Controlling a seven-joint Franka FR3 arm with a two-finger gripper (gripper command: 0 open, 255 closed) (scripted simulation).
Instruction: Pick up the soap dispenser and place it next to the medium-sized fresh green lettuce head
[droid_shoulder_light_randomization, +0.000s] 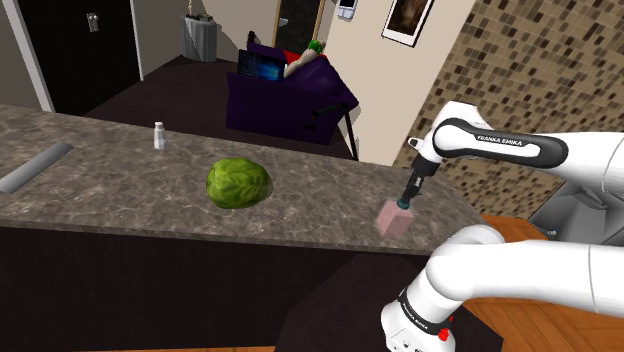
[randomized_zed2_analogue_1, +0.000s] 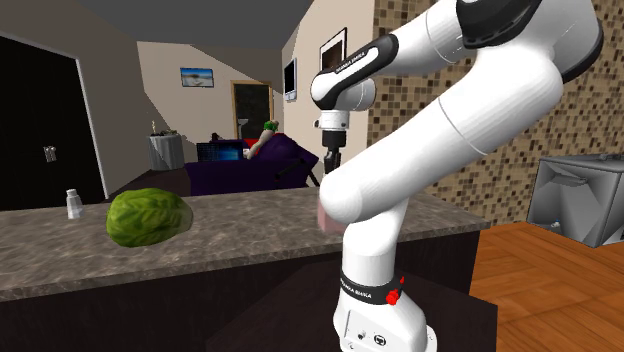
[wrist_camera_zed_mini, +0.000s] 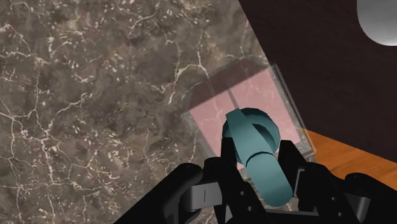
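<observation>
The soap dispenser (droid_shoulder_light_randomization: 395, 219) is a pale pink, see-through block with a teal pump (wrist_camera_zed_mini: 257, 145). It stands at the counter's end toward the shoulder view's right, close to the edge. My gripper (droid_shoulder_light_randomization: 409, 198) comes down on it from above. In the wrist view the gripper (wrist_camera_zed_mini: 257, 163) has its two black fingers pressed against either side of the teal pump, over the pink body (wrist_camera_zed_mini: 254, 95). The green lettuce head (droid_shoulder_light_randomization: 238, 183) lies on the counter well to the dispenser's left in the shoulder view. It also appears in the second exterior view (randomized_zed2_analogue_1: 148, 217).
The dark marbled counter (droid_shoulder_light_randomization: 110, 195) ends just beyond the dispenser, with wood floor below. A small white bottle (droid_shoulder_light_randomization: 159, 136) stands at the counter's far edge, and a grey bar (droid_shoulder_light_randomization: 35, 165) lies at its left end. A purple sofa (droid_shoulder_light_randomization: 285, 92) sits behind.
</observation>
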